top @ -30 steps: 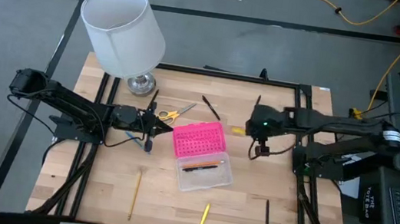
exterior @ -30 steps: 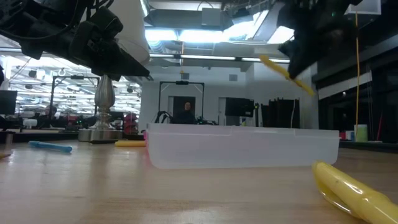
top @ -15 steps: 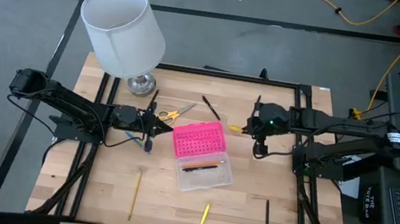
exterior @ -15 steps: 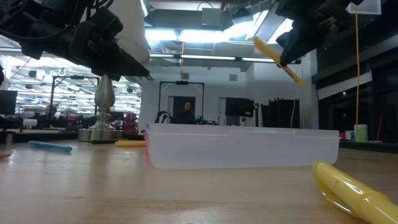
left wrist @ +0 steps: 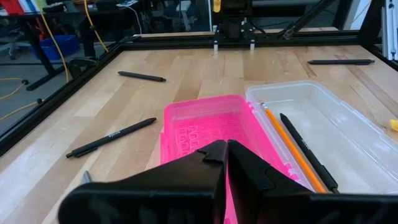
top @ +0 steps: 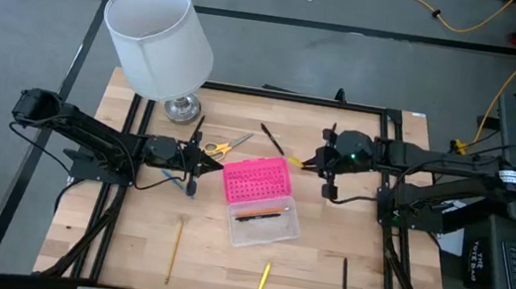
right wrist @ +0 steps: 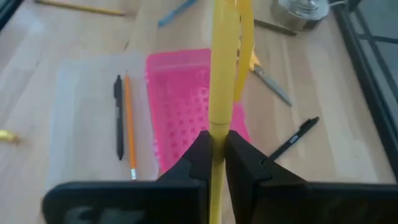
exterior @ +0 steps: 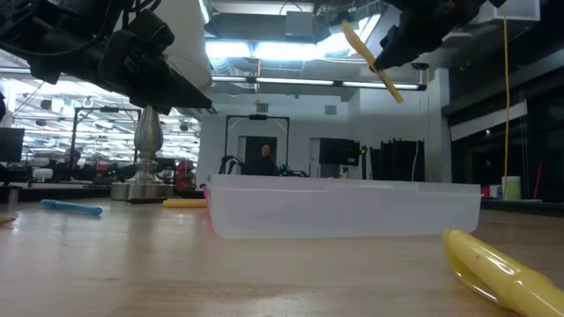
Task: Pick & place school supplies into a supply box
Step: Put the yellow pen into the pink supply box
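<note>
Yellow pen (right wrist: 221, 81) sat clamped in the right gripper (top: 316, 162), airborne at three o'clock of the supply box (top: 260, 202); left gripper (top: 218, 166) hung closed, empty, at nine.

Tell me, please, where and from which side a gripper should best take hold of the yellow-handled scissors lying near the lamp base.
The scissors lie flat and closed on the wood, between the lamp base and the pink lid. Probably best to come straight down from above and close across the narrow metal blades just beyond the handles, jaws crosswise to their length; the looped yellow handles are wider and likely to slip.
</note>
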Tool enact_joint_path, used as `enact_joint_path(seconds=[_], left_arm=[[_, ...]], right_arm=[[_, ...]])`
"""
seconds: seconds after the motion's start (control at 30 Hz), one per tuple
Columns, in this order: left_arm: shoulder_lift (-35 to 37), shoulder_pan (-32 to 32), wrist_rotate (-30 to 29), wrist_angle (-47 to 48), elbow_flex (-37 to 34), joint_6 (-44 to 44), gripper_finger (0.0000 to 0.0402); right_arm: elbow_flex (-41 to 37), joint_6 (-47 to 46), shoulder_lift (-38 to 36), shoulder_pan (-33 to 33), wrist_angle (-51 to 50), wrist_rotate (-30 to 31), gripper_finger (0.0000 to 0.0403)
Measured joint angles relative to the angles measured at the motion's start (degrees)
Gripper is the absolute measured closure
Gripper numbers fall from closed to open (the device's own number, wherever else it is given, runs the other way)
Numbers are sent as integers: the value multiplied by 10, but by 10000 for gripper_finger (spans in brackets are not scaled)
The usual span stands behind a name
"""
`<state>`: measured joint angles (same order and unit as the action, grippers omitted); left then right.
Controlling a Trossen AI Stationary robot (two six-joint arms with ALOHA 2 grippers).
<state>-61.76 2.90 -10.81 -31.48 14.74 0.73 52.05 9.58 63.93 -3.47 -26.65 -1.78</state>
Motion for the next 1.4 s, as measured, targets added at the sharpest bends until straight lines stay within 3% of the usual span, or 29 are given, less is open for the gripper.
enact_joint_path(seconds=[0.5,1.03,1.4], left_arm=[[0,0,0,0,0,0,398],[0,0,0,0,0,0,398],[0,0,0,0,0,0,397]], right_arm=[[0,13,1,43,16,1,373],[30,-97,5,72,51,6,373],[58,-110,126,103,49,7,373]])
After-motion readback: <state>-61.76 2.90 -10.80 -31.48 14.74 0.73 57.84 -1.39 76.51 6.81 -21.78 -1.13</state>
